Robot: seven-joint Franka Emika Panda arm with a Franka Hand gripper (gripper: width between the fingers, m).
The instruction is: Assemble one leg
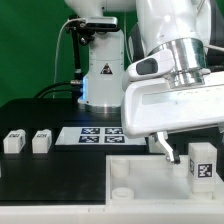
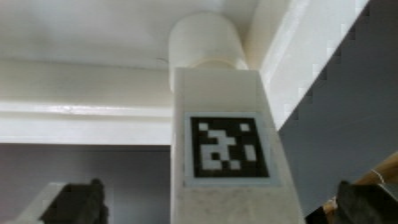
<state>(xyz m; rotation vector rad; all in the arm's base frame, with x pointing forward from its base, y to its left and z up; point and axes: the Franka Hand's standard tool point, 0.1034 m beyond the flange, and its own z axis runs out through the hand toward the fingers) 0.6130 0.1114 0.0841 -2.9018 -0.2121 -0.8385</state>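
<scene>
**Fingers spread about an upright leg**

Dark fingers (image 2: 75, 203) of the gripper (image 2: 222, 205) are seen spread wide, one on each side of the leg (image 2: 222, 110). A gap is left on both sides, and nothing is pinched. In the exterior view the leg (image 1: 200, 162) is stood upright with its long axis vertical and a tag face turned to the camera. It is placed over the white tray-like panel (image 1: 130, 190), toward the exterior view's right. Whether it is seated in the panel cannot be told. Several round bosses are seen inside the panel's raised rim. Three legs are counted: the one at the gripper and two spare legs (image 1: 14, 141) (image 1: 41, 141), set side by side on the black table (image 1: 60, 170) at the exterior view's left. One marker board (image 1: 95, 135) is laid behind the panel.
</scene>
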